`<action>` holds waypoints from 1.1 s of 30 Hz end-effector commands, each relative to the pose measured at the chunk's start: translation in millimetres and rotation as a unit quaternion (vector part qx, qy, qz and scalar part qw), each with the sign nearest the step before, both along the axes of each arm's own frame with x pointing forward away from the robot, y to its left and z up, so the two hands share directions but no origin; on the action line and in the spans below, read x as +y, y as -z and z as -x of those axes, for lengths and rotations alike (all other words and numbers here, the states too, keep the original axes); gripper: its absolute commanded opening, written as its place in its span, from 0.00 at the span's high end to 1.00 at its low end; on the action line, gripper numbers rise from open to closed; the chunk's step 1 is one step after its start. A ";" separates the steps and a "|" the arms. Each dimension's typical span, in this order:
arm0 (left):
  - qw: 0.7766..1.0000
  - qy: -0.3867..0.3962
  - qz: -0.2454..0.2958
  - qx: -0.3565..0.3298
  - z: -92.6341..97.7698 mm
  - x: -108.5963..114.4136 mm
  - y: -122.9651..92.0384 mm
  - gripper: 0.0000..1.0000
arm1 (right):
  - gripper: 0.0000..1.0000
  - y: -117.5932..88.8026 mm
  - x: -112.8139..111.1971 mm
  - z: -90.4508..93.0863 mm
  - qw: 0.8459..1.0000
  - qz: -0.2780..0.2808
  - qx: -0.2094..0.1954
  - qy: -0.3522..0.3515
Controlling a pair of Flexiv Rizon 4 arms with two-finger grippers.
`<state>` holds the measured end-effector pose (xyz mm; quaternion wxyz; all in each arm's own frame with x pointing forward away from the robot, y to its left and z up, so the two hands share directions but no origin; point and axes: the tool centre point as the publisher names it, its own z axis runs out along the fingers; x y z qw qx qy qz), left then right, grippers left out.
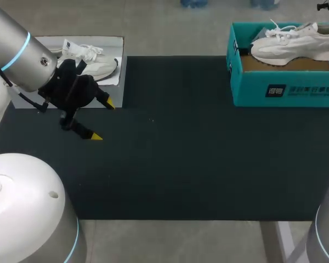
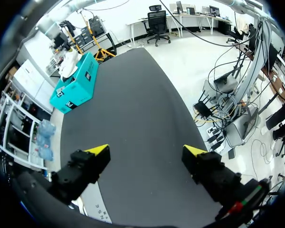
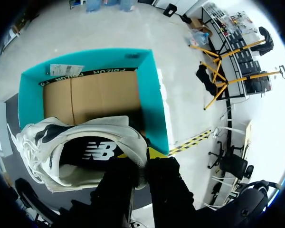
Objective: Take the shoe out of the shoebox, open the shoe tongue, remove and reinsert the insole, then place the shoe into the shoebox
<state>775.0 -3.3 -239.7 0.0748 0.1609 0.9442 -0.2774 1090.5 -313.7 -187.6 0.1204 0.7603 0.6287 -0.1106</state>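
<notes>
One white laced shoe (image 3: 85, 137) above teal cardboard shoebox (image 3: 153, 95), pinched in right hand (image 3: 140, 155); left hand (image 2: 146, 150) wide.

**Left gripper (image 1: 102, 120) hangs open over the dark mat (image 1: 208, 164)**
At 2 o'clock a white shoe (image 1: 296, 46) is held above the teal shoebox (image 1: 279, 90); at 10 o'clock a second shoe (image 1: 96, 63) lies in a grey shoebox (image 1: 112, 46).

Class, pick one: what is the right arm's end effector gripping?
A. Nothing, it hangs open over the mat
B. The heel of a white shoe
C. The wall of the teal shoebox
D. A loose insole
B: in the right wrist view, the right end effector pinches the heel of the white shoe, one finger inside and one outside, over the teal shoebox.
</notes>
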 end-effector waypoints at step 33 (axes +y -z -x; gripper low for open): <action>1.000 0.000 -0.001 0.000 0.5 -0.1 0.1 0.00 | 1.00 119.9 -13.8 -14.7 0.997 -0.033 0.064 0.026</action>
